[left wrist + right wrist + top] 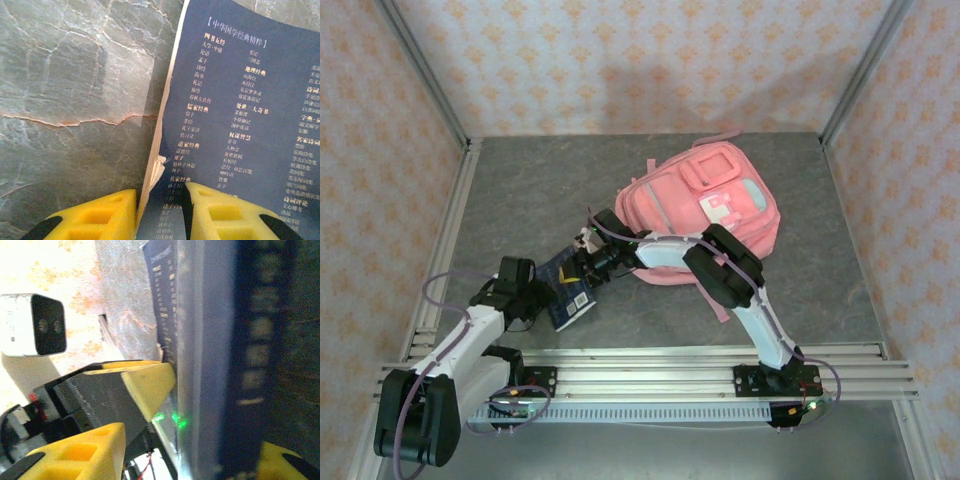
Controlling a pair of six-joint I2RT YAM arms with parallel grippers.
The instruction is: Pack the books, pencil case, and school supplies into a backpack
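Navy book (240, 125) shows a torn edge from left wrist.

A grey, stone-veined bench (520, 190) is enclosed on the left, far and right by walls (620, 60) papered in a pale orange motif; aluminium rails (650, 365) are laid along its near edge.

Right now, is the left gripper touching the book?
Touching. Left wrist view: the left gripper straddles the edge of the book, both yellow fingers still part open around it.
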